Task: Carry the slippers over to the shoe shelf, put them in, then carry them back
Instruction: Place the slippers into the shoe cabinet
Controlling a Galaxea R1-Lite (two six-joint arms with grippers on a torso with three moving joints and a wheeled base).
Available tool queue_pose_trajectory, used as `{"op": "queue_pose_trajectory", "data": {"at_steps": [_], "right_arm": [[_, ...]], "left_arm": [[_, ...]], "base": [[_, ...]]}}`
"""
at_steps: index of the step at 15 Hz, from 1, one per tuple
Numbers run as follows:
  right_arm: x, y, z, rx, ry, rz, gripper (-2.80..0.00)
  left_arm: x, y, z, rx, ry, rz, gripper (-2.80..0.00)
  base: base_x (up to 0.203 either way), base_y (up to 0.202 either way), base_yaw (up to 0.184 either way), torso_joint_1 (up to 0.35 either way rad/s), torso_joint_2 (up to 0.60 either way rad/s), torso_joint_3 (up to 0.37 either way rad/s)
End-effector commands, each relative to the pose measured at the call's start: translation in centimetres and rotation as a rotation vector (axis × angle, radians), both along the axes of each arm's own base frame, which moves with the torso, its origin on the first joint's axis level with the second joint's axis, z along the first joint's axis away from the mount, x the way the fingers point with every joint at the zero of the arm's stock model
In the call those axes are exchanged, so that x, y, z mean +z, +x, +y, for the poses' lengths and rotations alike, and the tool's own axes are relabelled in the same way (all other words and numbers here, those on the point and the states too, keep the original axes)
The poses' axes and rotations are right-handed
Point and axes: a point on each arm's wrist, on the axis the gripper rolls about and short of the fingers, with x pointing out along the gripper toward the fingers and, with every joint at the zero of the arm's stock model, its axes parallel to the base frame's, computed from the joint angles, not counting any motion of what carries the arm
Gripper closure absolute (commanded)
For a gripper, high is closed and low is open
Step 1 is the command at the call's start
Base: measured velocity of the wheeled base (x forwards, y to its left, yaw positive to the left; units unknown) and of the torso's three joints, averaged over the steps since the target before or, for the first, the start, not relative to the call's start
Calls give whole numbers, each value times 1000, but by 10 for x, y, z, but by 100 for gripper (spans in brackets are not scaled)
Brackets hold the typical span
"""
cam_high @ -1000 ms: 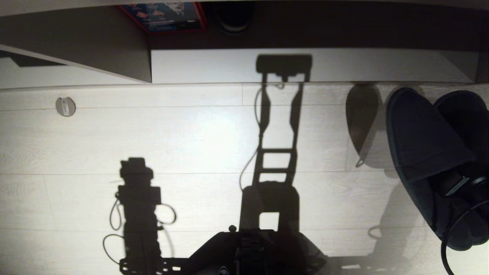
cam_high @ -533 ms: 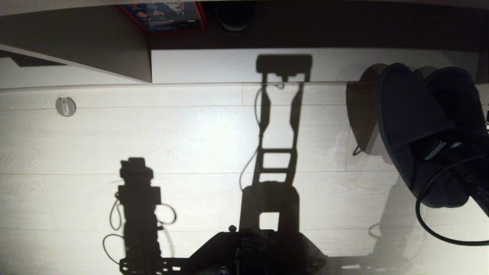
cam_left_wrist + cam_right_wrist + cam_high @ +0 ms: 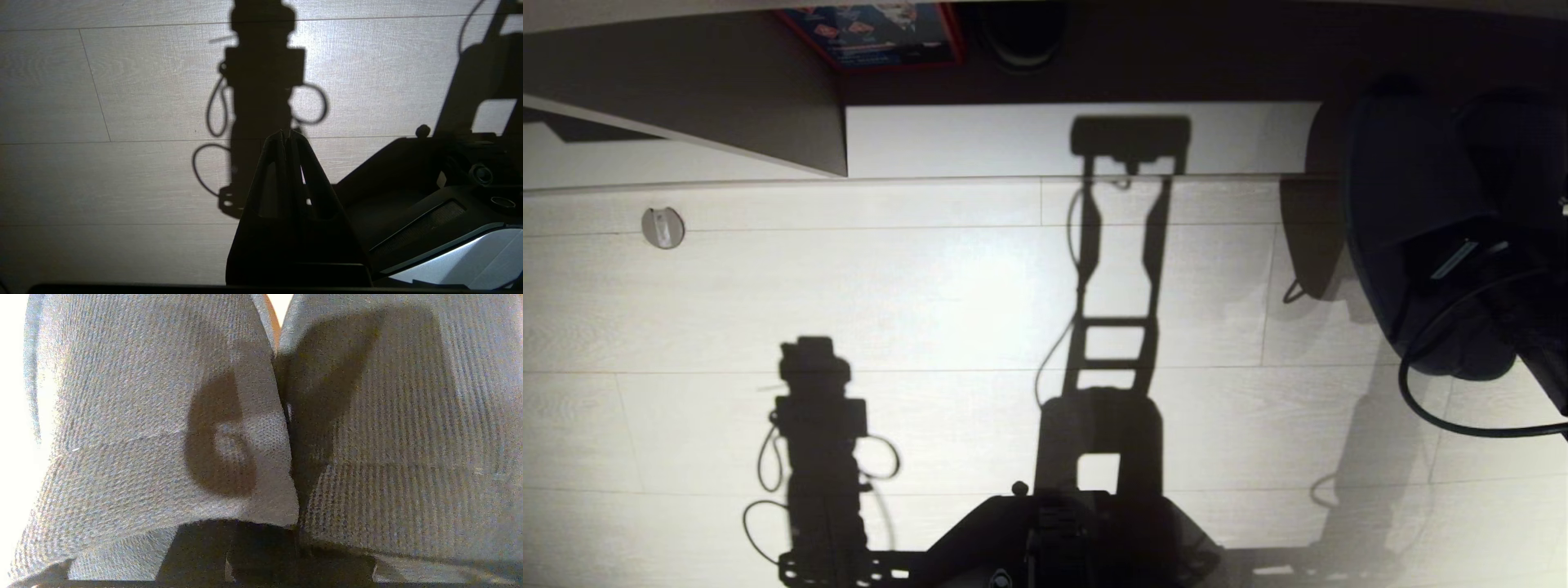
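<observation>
right gripper point(image 3: 1474, 265) jaws clamped on slippers point(image 3: 1413, 204) | carried forward to shoe shelf point(image 3: 1086, 139) (toes ahead of jaws) | insertion begun

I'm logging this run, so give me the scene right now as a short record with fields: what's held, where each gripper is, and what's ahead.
held item: the slippers, a dark pair side by side, toes toward the shelf
right gripper: shut on the slippers at their inner edges, at the head view's right
left gripper: shut, holding nothing, parked low over the floor
slipper position: raised, toes over the front edge of the shoe shelf
shelf contents: a red-edged box farther back
stage: slippers not yet set down
</observation>
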Motion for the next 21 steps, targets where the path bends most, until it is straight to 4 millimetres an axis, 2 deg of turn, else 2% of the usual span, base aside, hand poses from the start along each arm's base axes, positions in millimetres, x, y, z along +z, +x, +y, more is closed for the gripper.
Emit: {"op": "queue_pose_trajectory", "data": {"at_steps": [1, 14, 21], "right_arm": [[7, 10, -1, -4, -1, -34, 0], [17, 53, -2, -5, -21, -92, 0], [44, 69, 10, -6, -104, -197, 0]], "left_arm": [[0, 0, 0, 0, 0, 0, 0], [0, 0, 0, 0, 0, 0, 0], [0, 0, 0, 0, 0, 0, 0]], "base": [[0, 0, 0, 0, 0, 0], [0, 0, 0, 0, 0, 0], [0, 0, 0, 0, 0, 0]]}}
